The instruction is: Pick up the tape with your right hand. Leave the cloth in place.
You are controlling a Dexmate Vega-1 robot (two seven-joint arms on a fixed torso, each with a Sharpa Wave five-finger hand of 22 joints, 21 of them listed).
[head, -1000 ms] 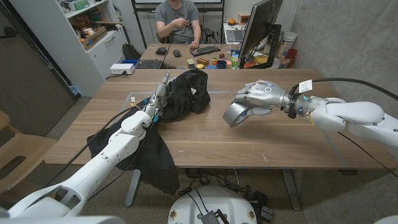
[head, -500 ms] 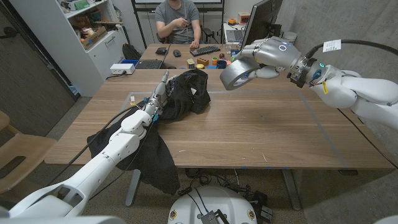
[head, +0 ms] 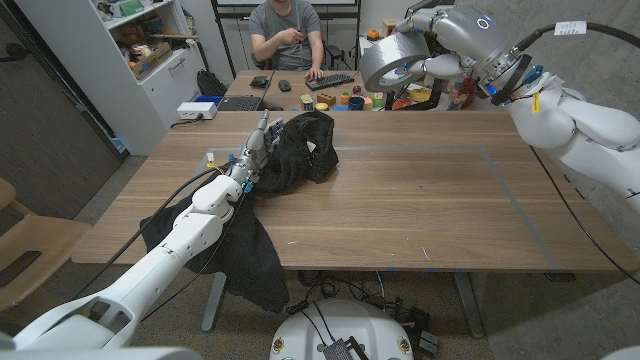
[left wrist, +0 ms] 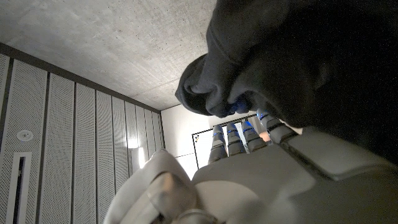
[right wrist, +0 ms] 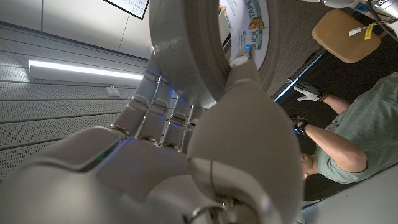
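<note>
My right hand (head: pixel 462 40) grips the tape (head: pixel 390 60) high above the table (head: pixel 420 200), well apart from the cloth (head: pixel 295 150). My left hand (head: pixel 250 160) reaches into the cloth; its grip I cannot tell.

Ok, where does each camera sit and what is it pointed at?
Head view: on the robot's head, looking down at the table; both arms, right hand holding the tape aloft.
Left wrist view: behind the left hand, under the cloth.
Right wrist view: behind the right hand, on the tape.
Shared: tape, cloth.
</note>
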